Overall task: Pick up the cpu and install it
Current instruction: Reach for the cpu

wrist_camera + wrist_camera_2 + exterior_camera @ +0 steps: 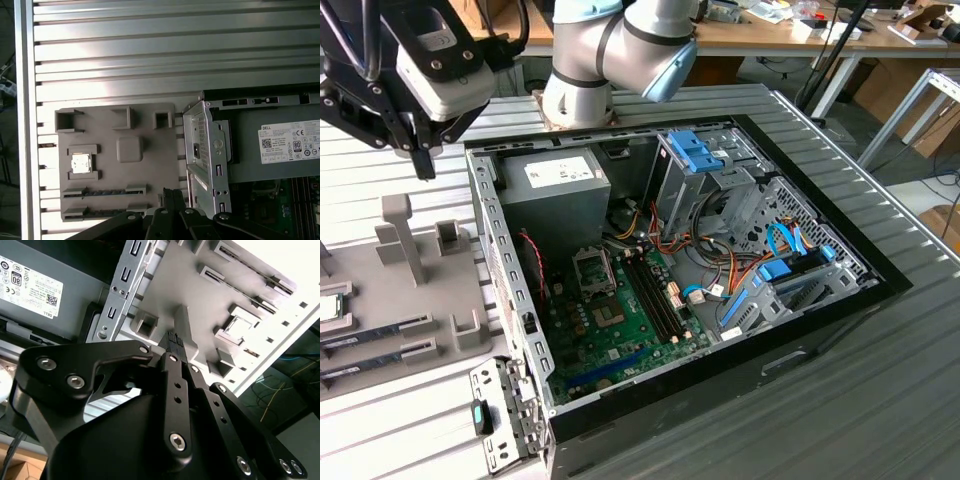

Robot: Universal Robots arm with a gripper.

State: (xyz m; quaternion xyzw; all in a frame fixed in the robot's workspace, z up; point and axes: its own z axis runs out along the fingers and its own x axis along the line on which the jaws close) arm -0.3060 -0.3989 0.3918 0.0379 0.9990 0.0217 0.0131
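Pincer closed tight, gripping nothing, hovers over the grey tray; one cpu lies in its tray pocket below, well apart from the fingertips; one white printed label on the nearby power supply

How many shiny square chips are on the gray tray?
1. The cpu sits in a pocket of the tray; the end effector hides part of the tray.

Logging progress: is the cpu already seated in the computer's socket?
No, in the first wrist view the cpu lies in its pocket on the gray tray, outside the computer case.
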